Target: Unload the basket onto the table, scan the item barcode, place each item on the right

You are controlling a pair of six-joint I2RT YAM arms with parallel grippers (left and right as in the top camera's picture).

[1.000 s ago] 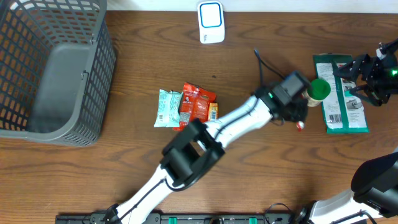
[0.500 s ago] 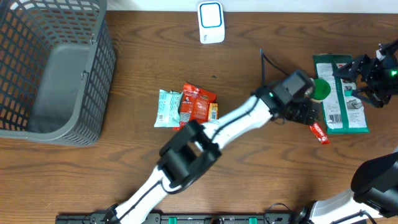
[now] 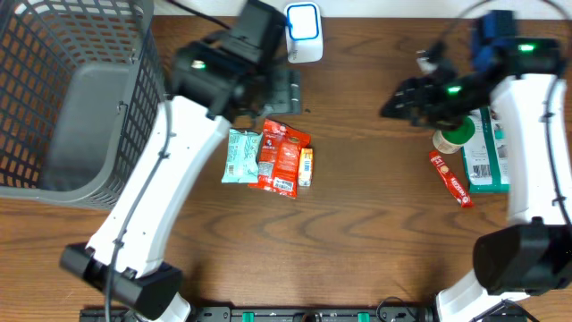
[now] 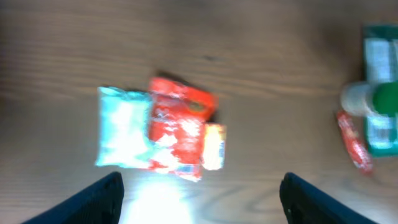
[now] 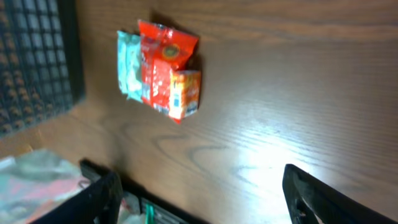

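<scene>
A white and blue scanner (image 3: 303,31) stands at the table's back edge. In the middle lie a teal packet (image 3: 241,154), a red packet (image 3: 281,156) and a small yellow box (image 3: 307,167), all touching. My left gripper (image 3: 282,89) hovers open just behind them, and from its wrist I see the red packet (image 4: 177,124) beyond its empty fingers (image 4: 93,199). My right gripper (image 3: 402,98) is open and empty, left of a green-capped bottle (image 3: 456,134). A red stick (image 3: 451,179) lies loose on the wood.
A grey mesh basket (image 3: 71,98) fills the left end of the table. A flat green package (image 3: 490,152) lies at the right under my right arm, next to the bottle. From the right wrist, the basket's wall (image 5: 31,62) and the table's front edge show.
My left gripper opened and let the red stick drop onto the table, then swung from the right side to the back left. My right arm moved in from the right edge toward the centre.
</scene>
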